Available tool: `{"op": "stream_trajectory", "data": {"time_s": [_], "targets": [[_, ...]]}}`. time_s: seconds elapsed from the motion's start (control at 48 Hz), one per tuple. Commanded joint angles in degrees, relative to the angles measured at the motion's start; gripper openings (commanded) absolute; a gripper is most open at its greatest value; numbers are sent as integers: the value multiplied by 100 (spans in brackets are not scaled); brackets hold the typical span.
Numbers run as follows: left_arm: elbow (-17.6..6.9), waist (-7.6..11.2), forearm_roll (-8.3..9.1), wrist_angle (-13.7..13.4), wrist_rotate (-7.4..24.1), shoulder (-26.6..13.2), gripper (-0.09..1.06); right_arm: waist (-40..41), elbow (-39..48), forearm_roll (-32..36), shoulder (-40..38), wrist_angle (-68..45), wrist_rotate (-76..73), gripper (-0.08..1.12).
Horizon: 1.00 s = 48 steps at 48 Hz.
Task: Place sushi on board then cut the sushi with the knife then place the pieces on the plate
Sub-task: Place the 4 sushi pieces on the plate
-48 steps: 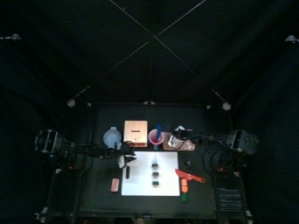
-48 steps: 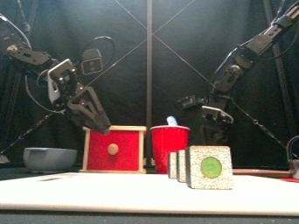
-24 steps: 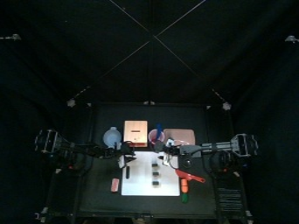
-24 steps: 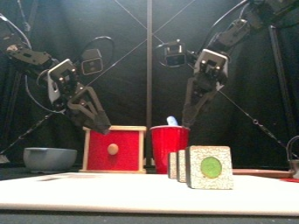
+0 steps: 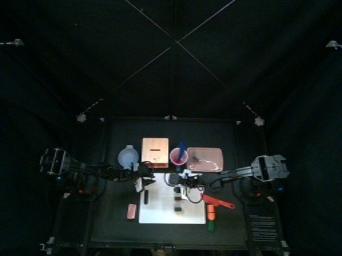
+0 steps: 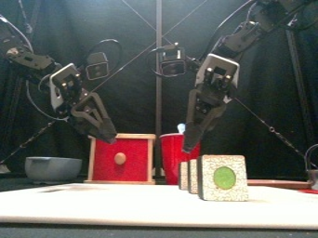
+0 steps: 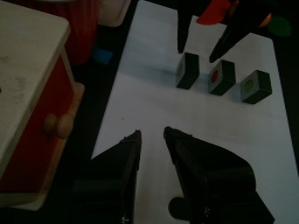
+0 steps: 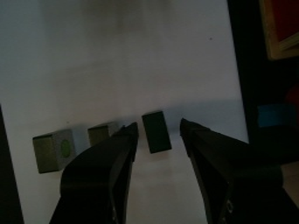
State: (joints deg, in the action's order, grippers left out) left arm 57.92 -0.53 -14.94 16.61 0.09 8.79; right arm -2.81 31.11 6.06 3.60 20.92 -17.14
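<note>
Nearest us lies the one white board (image 6: 74,206). On it stand three sushi pieces (image 6: 224,178), upright in a tight row, right of the board's middle. At the board's right edge we see one orange-red toy (image 5: 217,202).

Above the board, the right arm reaches steeply down from the upper right. The right gripper (image 6: 192,125) hangs over the row, clear of the pieces, its jaws spread and empty. The left gripper (image 6: 102,130) slants down over the board's left edge, its jaws a little apart and holding nothing.

Behind the board we count one red cup (image 6: 180,153) with one blue knife (image 6: 183,128) in it, one box (image 6: 122,158) and one bowl (image 6: 52,167). One pink tray (image 5: 207,156) lies right of the cup.
</note>
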Motion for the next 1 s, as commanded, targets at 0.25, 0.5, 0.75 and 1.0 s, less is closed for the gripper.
{"op": "stream_trajectory", "data": {"time_s": [0.25, 0.5, 0.75, 1.0], "targets": [[-53, -18, 0, 18, 0, 53, 70, 44, -105, -18, 141, -26, 9, 80], [-44, -18, 0, 18, 0, 44, 70, 44, -88, 35, 396, -18, 0, 74], [-44, -18, 0, 9, 9, 44, 70, 105, 9, -141, 132, -9, -18, 59], [-44, -18, 0, 9, 9, 44, 70, 888, 721, -431, -1028, 202, -18, 59]]}}
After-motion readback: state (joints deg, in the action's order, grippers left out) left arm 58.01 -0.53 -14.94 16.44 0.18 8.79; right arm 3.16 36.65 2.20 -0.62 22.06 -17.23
